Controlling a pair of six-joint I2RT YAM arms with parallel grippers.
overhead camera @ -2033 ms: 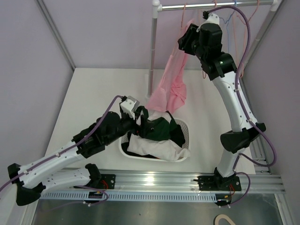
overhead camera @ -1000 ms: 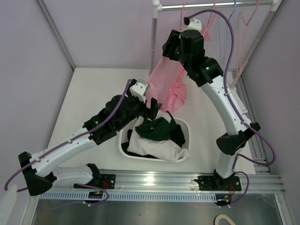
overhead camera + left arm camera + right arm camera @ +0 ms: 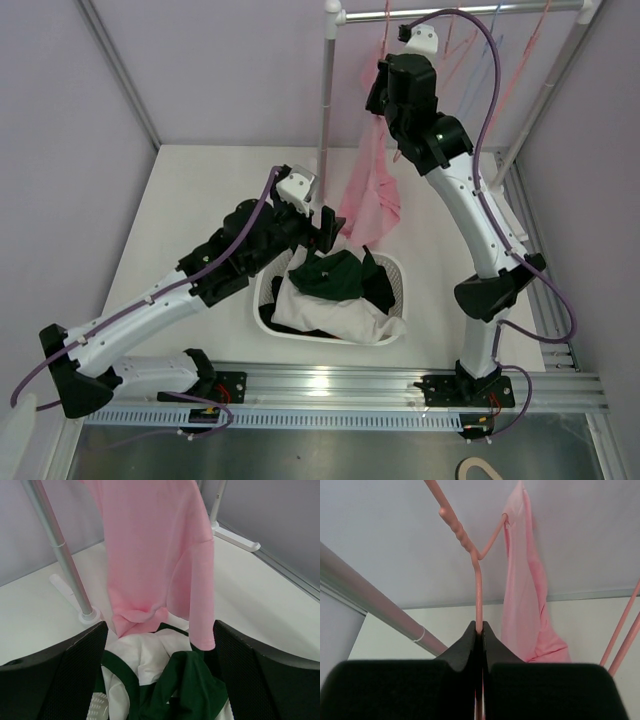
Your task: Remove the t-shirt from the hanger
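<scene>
The pink t-shirt (image 3: 370, 185) hangs from one end of a pink hanger (image 3: 477, 580), its lower end reaching the basket (image 3: 400, 275) on the desk (image 3: 200, 190). The right fingers (image 3: 462, 650) are clamped on the hanger's wire. The left fingers (image 3: 75, 675) stand wide apart beside the hem.

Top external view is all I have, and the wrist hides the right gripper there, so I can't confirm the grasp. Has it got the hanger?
Observer: Yes, the right wrist camera shows the right gripper shut on the pink hanger wire.
Operator: Is the t-shirt on both shoulders?
Observer: No, it hangs from one end; the ridged arm is bare.
Operator: And the left gripper?
Observer: Open, with the shirt's lower edge hanging ahead between its fingers, untouched.
</scene>
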